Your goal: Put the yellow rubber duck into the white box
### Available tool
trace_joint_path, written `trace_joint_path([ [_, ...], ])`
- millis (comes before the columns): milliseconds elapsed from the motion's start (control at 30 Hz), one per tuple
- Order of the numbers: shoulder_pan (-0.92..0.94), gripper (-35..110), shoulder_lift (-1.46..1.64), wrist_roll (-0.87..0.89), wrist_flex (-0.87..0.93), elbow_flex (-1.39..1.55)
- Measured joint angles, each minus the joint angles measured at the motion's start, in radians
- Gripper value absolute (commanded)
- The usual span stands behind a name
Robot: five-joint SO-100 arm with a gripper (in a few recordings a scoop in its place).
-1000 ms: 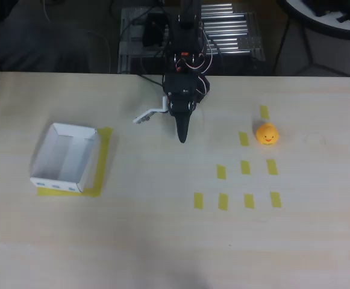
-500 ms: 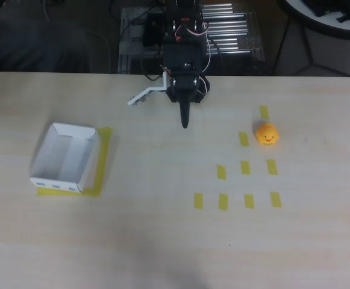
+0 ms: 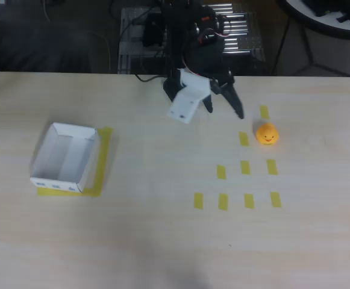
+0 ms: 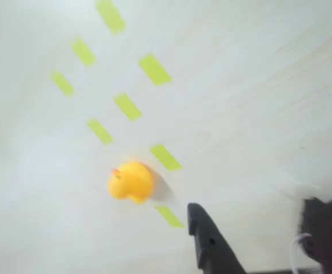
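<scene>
The yellow rubber duck (image 3: pixel 267 133) sits on the table at the right, among yellow tape strips; the wrist view has the duck (image 4: pixel 131 181) left of centre. My gripper (image 3: pixel 209 114) is just left of and behind the duck, not touching it. It is open: one black finger (image 3: pixel 235 107) points at the duck and the other is spread out to the left. In the wrist view one black finger (image 4: pixel 207 242) is lower right of the duck. The white box (image 3: pixel 56 182) stands far left with nothing in it.
Several yellow tape strips (image 3: pixel 245 167) lie flat in rows near the duck. A yellow tape outline (image 3: pixel 104 158) marks the table under the box. The arm's base and cables (image 3: pixel 187 36) are at the table's far edge.
The arm has swung from pointing at the table's middle to the right, toward the duck. The jaws have opened. Duck and box have not moved.
</scene>
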Motion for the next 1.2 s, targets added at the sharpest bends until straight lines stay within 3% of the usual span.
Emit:
trace_joint_path([
  [533, -0.080, 68, -0.503, -0.212, 0.005, -0.239],
  [1200, -0.351, 67, -0.580, -0.230, -0.081, -0.133],
])
